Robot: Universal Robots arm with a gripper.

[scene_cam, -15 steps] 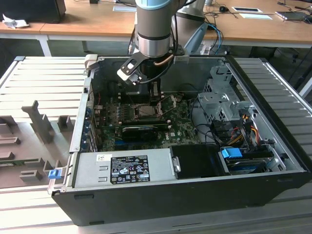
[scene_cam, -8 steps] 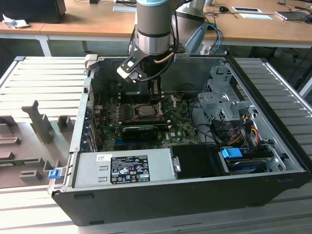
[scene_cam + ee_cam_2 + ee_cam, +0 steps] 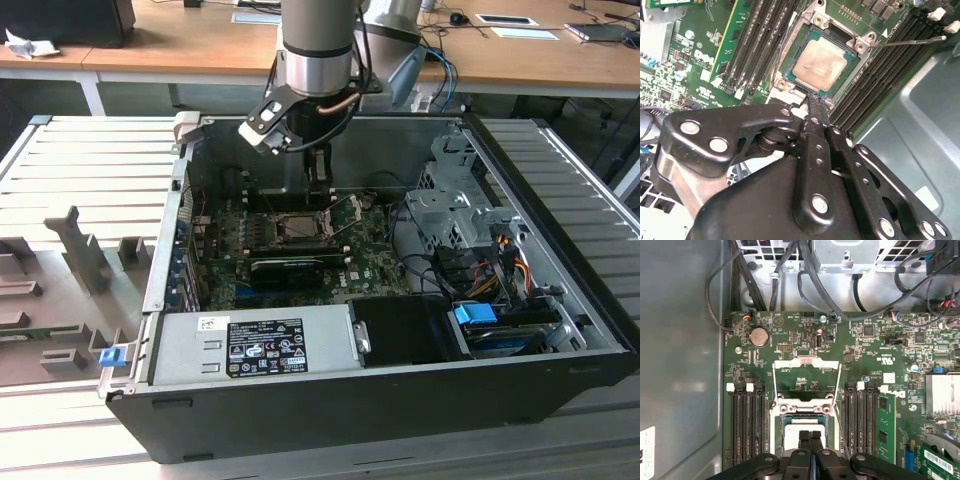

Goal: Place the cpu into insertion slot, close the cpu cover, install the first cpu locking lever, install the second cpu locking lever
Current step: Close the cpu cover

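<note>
Green motherboard [image 3: 700, 55]: cpu [image 3: 819, 65] just beside pressed-together jaws.

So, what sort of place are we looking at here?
Probably a robotics lab or test workshop. An open computer case lies on a ribbed metal table, a robot arm reaches down into it, and wooden office desks stand behind.

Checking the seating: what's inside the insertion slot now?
The cpu lies in the insertion slot, metal top exposed. The shut gripper covers one slot edge; contacts underneath are hidden.
</note>
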